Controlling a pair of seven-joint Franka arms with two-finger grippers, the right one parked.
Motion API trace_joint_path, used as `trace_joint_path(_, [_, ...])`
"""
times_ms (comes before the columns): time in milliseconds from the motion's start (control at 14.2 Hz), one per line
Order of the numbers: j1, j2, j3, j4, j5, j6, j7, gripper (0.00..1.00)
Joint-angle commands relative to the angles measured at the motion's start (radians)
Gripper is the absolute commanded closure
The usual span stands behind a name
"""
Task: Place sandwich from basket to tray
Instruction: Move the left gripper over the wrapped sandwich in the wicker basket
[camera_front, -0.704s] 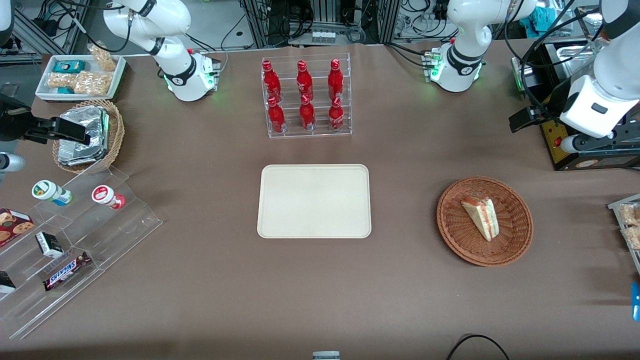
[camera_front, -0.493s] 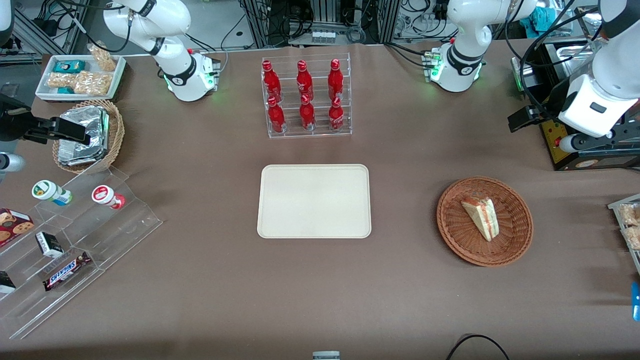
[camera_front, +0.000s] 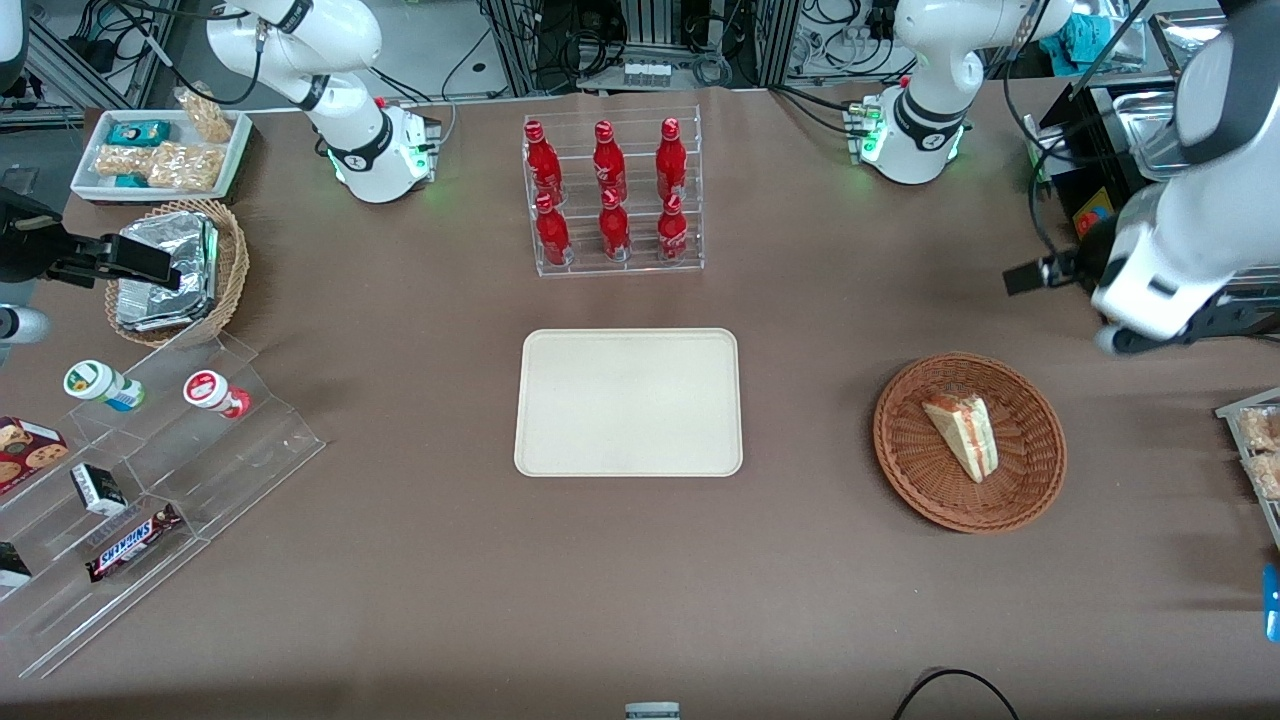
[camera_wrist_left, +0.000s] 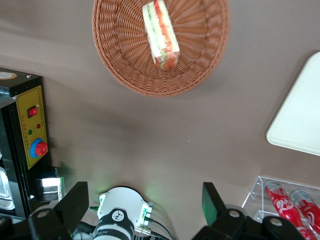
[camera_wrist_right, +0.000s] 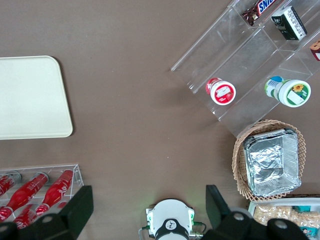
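The sandwich, a wrapped wedge with red and green filling, lies flat in the round reddish-brown basket toward the working arm's end of the table. The cream tray sits bare at the table's middle. The working arm's white wrist hangs high over the table, a little farther from the front camera than the basket. In the left wrist view my gripper is open, its dark fingers wide apart with nothing between them. It stands well apart from the sandwich, the basket and the tray.
A clear rack of red bottles stands farther from the front camera than the tray. A black control box sits beside the working arm's base. A snack tray lies at the table edge near the basket. Acrylic display steps stand at the parked arm's end.
The working arm's wrist has swung lower and nearer the front camera, closing in on the basket. The sandwich, basket and tray have not moved.
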Motion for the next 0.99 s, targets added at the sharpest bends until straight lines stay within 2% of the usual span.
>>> trace_joint_path(0, [0.026, 0.040, 0.002, -0.062, 0.018, 0.112, -0.006, 0.00])
trace_joint_path(352, [0.072, 0.060, 0.002, -0.306, 0.019, 0.497, -0.006, 0.00])
trace_joint_path(915, [0.091, 0.155, 0.002, -0.329, 0.018, 0.635, -0.007, 0.00])
